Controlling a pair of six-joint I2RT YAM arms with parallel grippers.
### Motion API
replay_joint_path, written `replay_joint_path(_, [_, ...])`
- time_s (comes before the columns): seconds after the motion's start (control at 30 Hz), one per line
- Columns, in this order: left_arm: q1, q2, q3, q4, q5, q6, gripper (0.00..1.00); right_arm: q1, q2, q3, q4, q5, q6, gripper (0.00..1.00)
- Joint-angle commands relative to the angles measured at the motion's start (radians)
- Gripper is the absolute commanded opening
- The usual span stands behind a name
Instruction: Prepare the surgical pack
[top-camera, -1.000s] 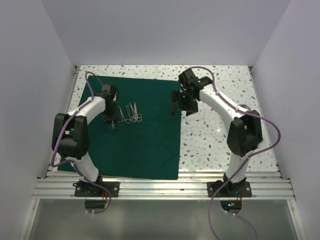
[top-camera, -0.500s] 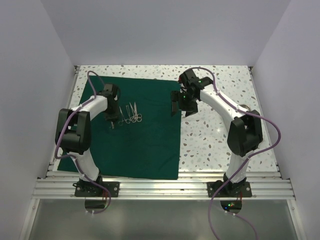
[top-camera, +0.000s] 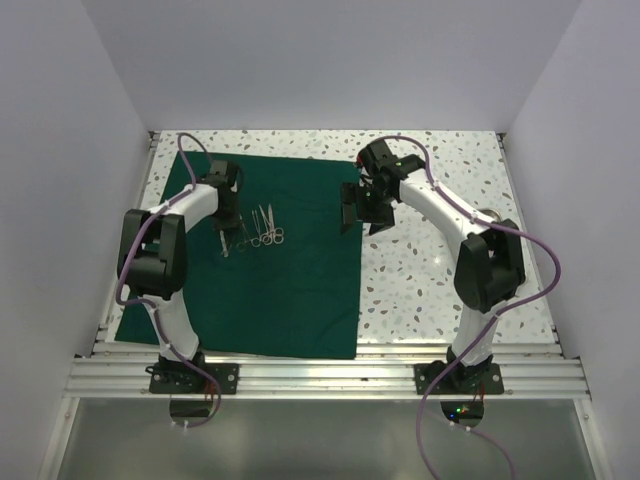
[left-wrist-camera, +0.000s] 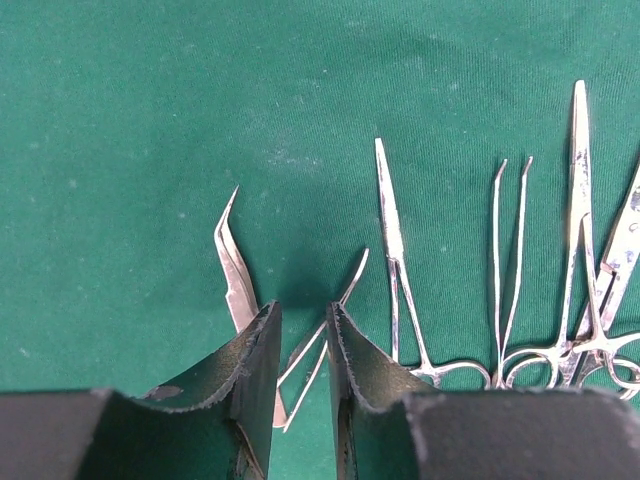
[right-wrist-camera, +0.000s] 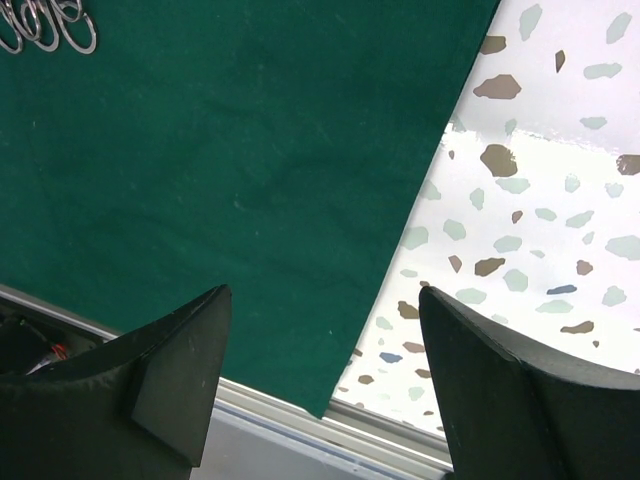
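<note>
Top view, surgical pack (top-camera: 290, 300): one dark green cloth, spread flat over the left part of the worktop (top-camera: 440, 280), from near its far edge to its near edge.
Top view, steel instruments (top-camera: 262, 228): one short row on the cloth, toward the worktop's far left corner; too small here to count.
Top view, left claw (top-camera: 229, 234): points down at the left end of that row.
Top view, right claw (top-camera: 362, 213): hangs above the cloth's right edge.
Left wrist, claw state: slightly parted, gripping nothing; its fingers (left-wrist-camera: 255, 365) stand either side of the thin tweezers (left-wrist-camera: 322, 345), which lie on the cloth.
Left wrist, step in hand: likely tidying the row's left end. Keep the thin tweezers centred in the gap and come straight down. Watch the bent tweezers (left-wrist-camera: 236, 265) just beside one finger, so you neither nudge them nor pinch cloth.
Left wrist, count: two tweezers, and four ring-handled instruments (left-wrist-camera: 398, 260) as far as you can tell; the rightmost overlap at the handles.
Right wrist, claw state: wide apart and empty; cloth edge and speckled worktop show between the fingers.
Right wrist, advice: hold it off the cloth until the row is set.
Totals: one cloth, about six instruments, two claws.
</note>
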Motion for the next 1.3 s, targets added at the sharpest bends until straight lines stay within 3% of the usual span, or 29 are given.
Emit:
replay_joint_path(0.0, [0.006, 0.019, 0.011, 0.033, 0.030, 0.020, 0.28, 0.006, 0.015, 0.019, 0.020, -0.025, 0.004, 0.80])
replay_joint_path(0.4, [0.000, -0.109, -0.053, 0.101, 0.049, -0.020, 0.38, 0.021, 0.043, 0.030, 0.026, -0.039, 0.012, 0.80])
replay_joint_path(0.67, [-0.002, -0.038, -0.033, 0.070, 0.070, -0.012, 0.37, 0.026, 0.043, 0.030, 0.025, -0.040, 0.013, 0.80])
replay_joint_path(1.03, [-0.002, -0.046, -0.095, 0.044, 0.084, -0.015, 0.28, 0.035, 0.071, 0.062, 0.028, -0.052, 0.018, 0.81])
replay_joint_path(1.2, [0.000, -0.055, -0.125, 0.067, 0.107, -0.014, 0.19, 0.050, 0.098, 0.094, 0.032, -0.062, 0.025, 0.81])
replay_joint_path(1.27, [0.000, -0.047, -0.113, 0.062, 0.112, -0.009, 0.09, 0.059, 0.107, 0.114, 0.032, -0.065, 0.029, 0.81])
